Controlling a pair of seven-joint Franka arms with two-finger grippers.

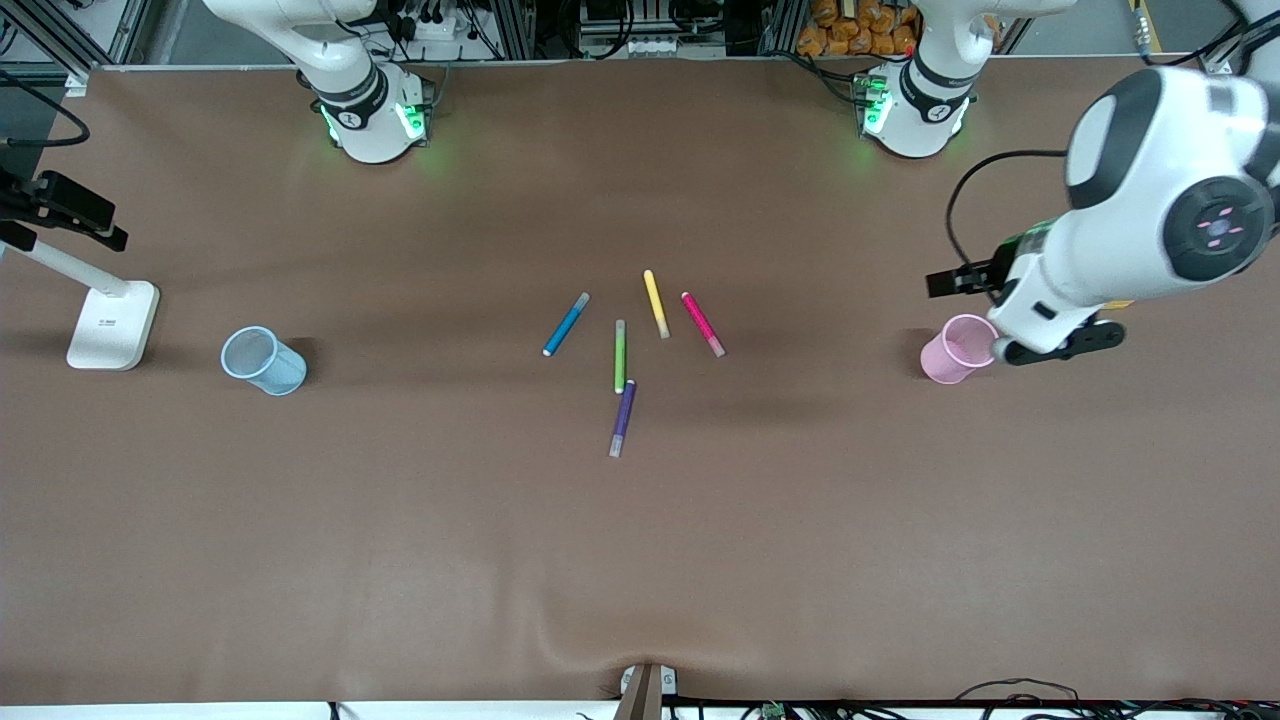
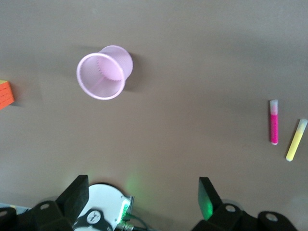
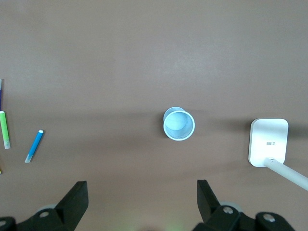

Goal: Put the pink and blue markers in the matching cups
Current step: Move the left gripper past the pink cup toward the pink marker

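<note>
Pink cup (image 1: 956, 348) under left claw (image 2: 142, 195)

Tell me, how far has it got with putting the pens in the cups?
Nothing looks done yet. The pink marker and blue marker lie on the table among other pens, and the pink cup and blue cup are empty. The left gripper hangs open over the pink cup's end, the right gripper open over the blue cup's end; neither holds anything. Both pickups and drops remain.

yellow pen (image 1: 656, 303) | green pen (image 1: 620, 356) | purple pen (image 1: 623, 417) | white lamp base (image 1: 113, 325) | brown table (image 1: 400, 520)
</note>
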